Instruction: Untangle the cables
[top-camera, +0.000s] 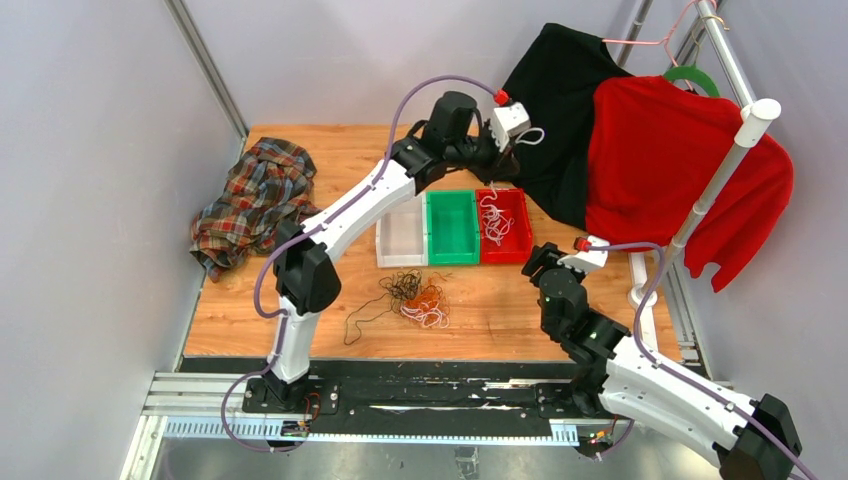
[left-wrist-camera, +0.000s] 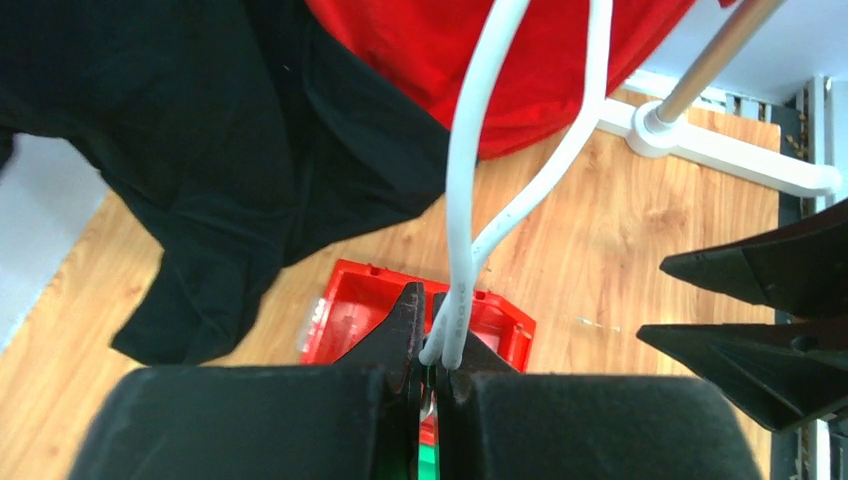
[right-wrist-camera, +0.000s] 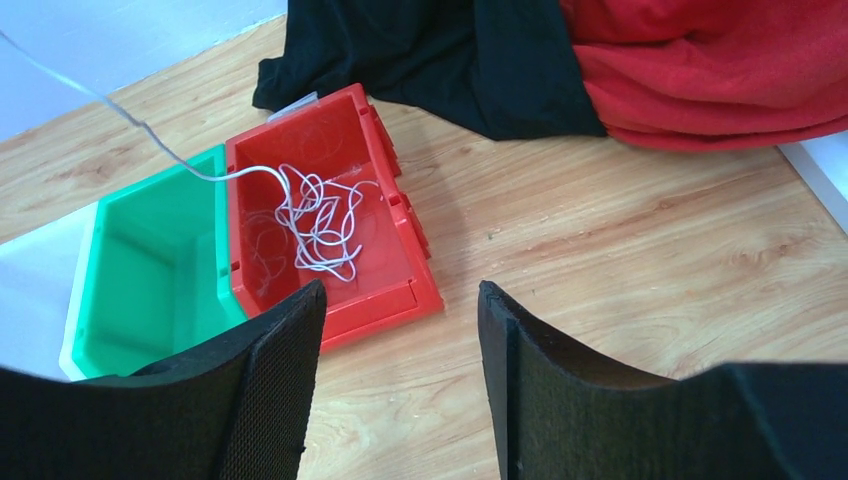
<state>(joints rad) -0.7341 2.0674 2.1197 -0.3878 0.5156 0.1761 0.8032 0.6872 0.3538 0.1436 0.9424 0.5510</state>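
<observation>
Grey walls (top-camera: 90, 150) enclose the wooden table (top-camera: 500, 310). The left gripper (left-wrist-camera: 428, 305) pinches a white cable (left-wrist-camera: 459, 200); the right gripper (right-wrist-camera: 398, 300) hangs spread.

Robot lab cell, grey panel walls (top-camera: 90, 120), aluminium rails (top-camera: 190, 392), wooden bench (top-camera: 500, 320), clothes rack (top-camera: 715, 190) right of the left claw (top-camera: 505, 168), plastic bins (top-camera: 452, 235) beneath it.

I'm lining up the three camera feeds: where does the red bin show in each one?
Top external: red bin centre, right of the green bin.
Left wrist: red bin lower centre, right of the black garment.
Right wrist: red bin left of centre, beside the green bin.
Shared landmark: the black garment just beyond it.
</observation>
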